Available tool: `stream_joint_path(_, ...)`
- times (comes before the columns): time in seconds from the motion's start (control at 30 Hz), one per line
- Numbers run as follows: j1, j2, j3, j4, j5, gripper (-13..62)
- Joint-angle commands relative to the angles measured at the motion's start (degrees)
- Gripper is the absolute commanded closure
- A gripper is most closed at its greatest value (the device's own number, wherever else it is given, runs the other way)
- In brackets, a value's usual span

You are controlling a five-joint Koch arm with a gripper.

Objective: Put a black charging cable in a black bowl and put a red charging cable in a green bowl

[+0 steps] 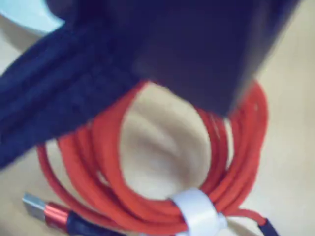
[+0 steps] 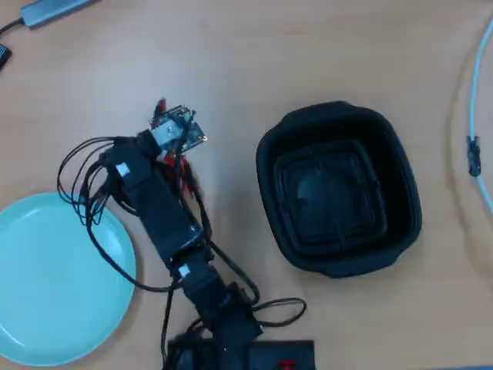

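Observation:
In the wrist view the red charging cable (image 1: 103, 162) hangs as a round coil above the pale table, bound by a white tie (image 1: 197, 211), with a metal plug (image 1: 44, 211) at lower left. My gripper (image 1: 147, 93), blurred and dark, holds the coil's top, hiding that part. How its jaws stand is unclear. From overhead, the gripper (image 2: 171, 127) shows only small red bits of the cable (image 2: 183, 171) beside it. The green bowl (image 2: 46, 285) lies at lower left. The black bowl (image 2: 339, 189) stands to the right. I cannot make out the black charging cable; a dim rounded shape sits on the tub's floor.
The arm's own black wires (image 2: 81, 181) loop out towards the green bowl. Its base (image 2: 246, 354) sits at the bottom edge. A grey adapter (image 2: 54, 9) lies at top left, and a pale cable (image 2: 479, 85) runs down the right edge.

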Motion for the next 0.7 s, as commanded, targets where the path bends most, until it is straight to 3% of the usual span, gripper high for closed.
stream_joint_path(0.0, 0.7, 2.2, -11.07, 0.0, -1.49, 55.8)
stream_joint_path(0.5, 1.14, 2.2, -11.07, 3.96, -2.46, 54.8)
stream_joint_path(0.67, 2.02, 2.29, -10.99, 4.13, -3.87, 42.0)
